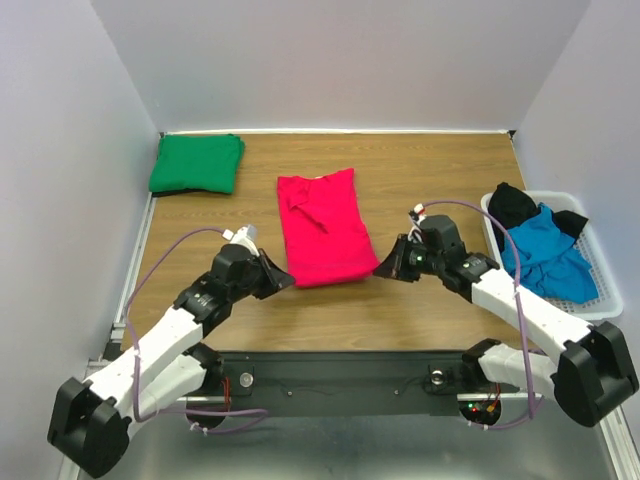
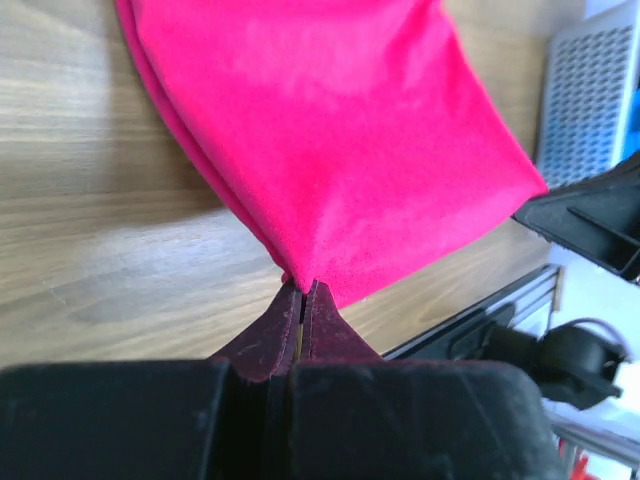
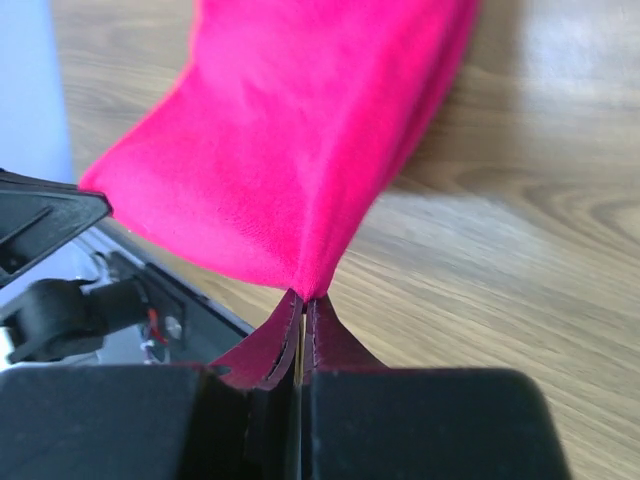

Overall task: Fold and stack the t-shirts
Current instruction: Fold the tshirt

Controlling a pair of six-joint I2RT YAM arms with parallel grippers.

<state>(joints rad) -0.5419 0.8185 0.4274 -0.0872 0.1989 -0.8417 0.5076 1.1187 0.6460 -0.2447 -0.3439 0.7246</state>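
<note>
The crimson red t-shirt (image 1: 322, 228) lies partly folded lengthwise on the middle of the table. My left gripper (image 1: 288, 281) is shut on its near left corner (image 2: 305, 275). My right gripper (image 1: 381, 270) is shut on its near right corner (image 3: 310, 285). Both corners are lifted a little off the wood. The emerald green t-shirt (image 1: 197, 163) lies folded at the far left corner. The bright blue t-shirt (image 1: 545, 255) and the black t-shirt (image 1: 514, 204) lie crumpled in the white basket (image 1: 603, 297) at the right.
The white slatted basket stands against the right wall and shows at the edge of the left wrist view (image 2: 590, 95). Grey walls close in the table on three sides. A black rail (image 1: 340, 372) runs along the near edge between the arm bases.
</note>
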